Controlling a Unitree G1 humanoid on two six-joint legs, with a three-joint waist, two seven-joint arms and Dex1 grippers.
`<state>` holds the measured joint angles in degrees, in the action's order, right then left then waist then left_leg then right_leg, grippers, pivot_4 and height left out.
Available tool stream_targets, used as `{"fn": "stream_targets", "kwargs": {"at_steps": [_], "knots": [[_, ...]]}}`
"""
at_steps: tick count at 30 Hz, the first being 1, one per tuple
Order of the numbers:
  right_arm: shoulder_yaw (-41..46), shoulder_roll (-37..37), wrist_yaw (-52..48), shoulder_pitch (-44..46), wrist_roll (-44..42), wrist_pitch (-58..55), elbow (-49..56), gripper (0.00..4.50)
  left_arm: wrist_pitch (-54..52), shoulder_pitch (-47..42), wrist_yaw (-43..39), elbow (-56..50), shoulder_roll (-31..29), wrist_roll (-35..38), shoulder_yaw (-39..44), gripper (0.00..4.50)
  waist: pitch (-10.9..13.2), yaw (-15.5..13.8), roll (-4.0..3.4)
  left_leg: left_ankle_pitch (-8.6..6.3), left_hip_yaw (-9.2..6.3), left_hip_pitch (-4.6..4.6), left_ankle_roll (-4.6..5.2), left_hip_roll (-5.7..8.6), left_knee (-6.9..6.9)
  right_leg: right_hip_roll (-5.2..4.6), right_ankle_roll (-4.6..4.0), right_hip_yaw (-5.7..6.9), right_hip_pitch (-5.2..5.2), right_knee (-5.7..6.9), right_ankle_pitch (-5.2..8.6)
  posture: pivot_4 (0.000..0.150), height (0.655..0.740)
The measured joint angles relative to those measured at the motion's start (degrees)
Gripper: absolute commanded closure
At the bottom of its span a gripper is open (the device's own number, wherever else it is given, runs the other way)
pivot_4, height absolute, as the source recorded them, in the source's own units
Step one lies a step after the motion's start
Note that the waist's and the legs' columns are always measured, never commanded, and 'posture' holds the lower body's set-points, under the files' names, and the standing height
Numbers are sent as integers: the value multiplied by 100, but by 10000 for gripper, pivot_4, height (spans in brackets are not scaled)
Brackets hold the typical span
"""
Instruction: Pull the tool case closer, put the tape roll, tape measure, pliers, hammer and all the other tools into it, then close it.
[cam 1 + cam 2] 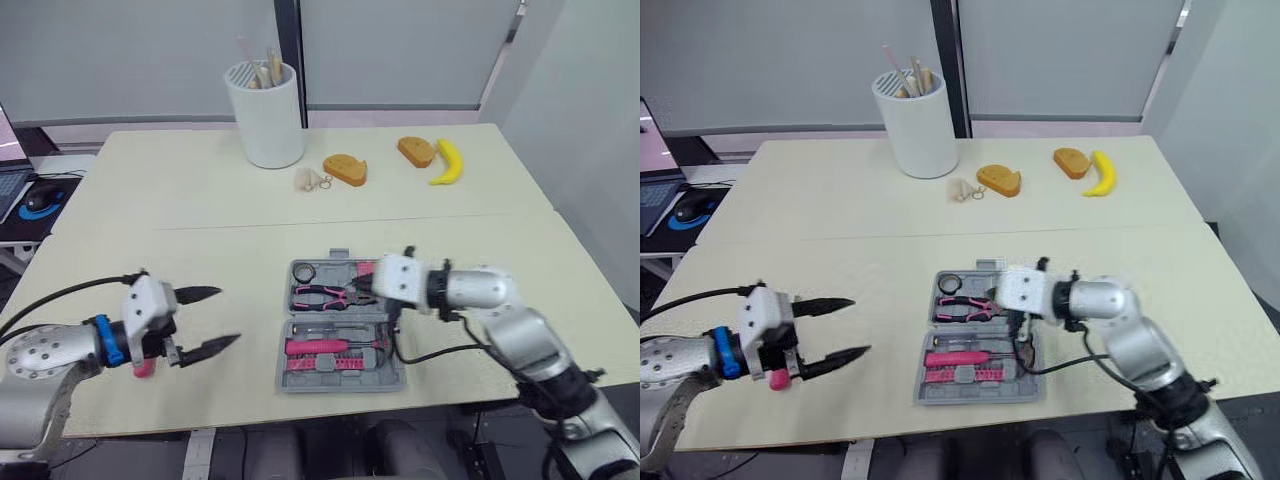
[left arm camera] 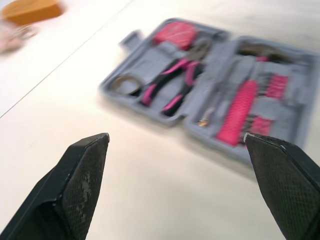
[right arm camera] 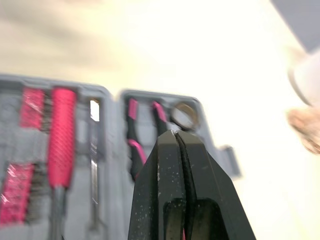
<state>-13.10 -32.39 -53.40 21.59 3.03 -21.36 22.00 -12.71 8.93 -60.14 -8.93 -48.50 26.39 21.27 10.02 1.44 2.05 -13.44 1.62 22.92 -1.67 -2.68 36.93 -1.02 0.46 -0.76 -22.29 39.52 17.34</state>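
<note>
The grey tool case [image 1: 338, 328] lies open near the table's front edge. Its far half holds a tape roll ring [image 1: 304, 271] and pink-handled pliers [image 1: 322, 295]. The near half holds a pink-handled hammer and pink bits. My right gripper [image 1: 360, 291] hovers over the far half's right end beside the pliers, its fingers [image 3: 176, 150] pressed together with nothing visibly held. To the left of the case my left gripper [image 1: 226, 318] is open above bare table, pointing at the case [image 2: 210, 90]. A small pink piece [image 1: 143, 368] shows under the left wrist; I cannot tell what it is.
At the back stand a white cylinder holder [image 1: 265, 112] with sticks, a small keychain [image 1: 310, 180], two bread pieces [image 1: 346, 168] [image 1: 416, 150] and a banana [image 1: 447, 162]. A mouse [image 1: 40, 198] lies on a side desk off the table's left.
</note>
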Motion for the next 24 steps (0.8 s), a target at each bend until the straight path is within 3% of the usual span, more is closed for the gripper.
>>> {"fn": "stream_targets", "kwargs": {"at_steps": [8,15,19,24], "knots": [[2150,-1173,-89,-1814,-762,-9,399,44799,-593,383,738,1301,154,177,1287,0,-1,13,3,0,7,-4,0,-1,-3,-4,0,-3,2,-5,0,1500,7303],[3532,-1288,-476,-3637,-1577,-21,636,29592,-862,1408,1116,2022,521,241,2160,0,-10,40,18,-4,12,-6,-3,-4,-10,-6,0,-6,4,-14,2,1500,7303],[3580,-1449,-838,-4328,-1554,504,553,19275,-853,1733,1041,2056,561,241,2204,0,-17,-22,29,-3,11,-17,-4,-5,-1,-16,26,6,9,-16,19,1500,7303],[3609,-1619,-1041,-4459,-1609,832,235,4690,-858,1933,892,1993,561,261,2212,0,-36,-66,46,-3,20,-33,-5,-11,-4,-21,-7,5,15,-40,36,1500,7303]]}}
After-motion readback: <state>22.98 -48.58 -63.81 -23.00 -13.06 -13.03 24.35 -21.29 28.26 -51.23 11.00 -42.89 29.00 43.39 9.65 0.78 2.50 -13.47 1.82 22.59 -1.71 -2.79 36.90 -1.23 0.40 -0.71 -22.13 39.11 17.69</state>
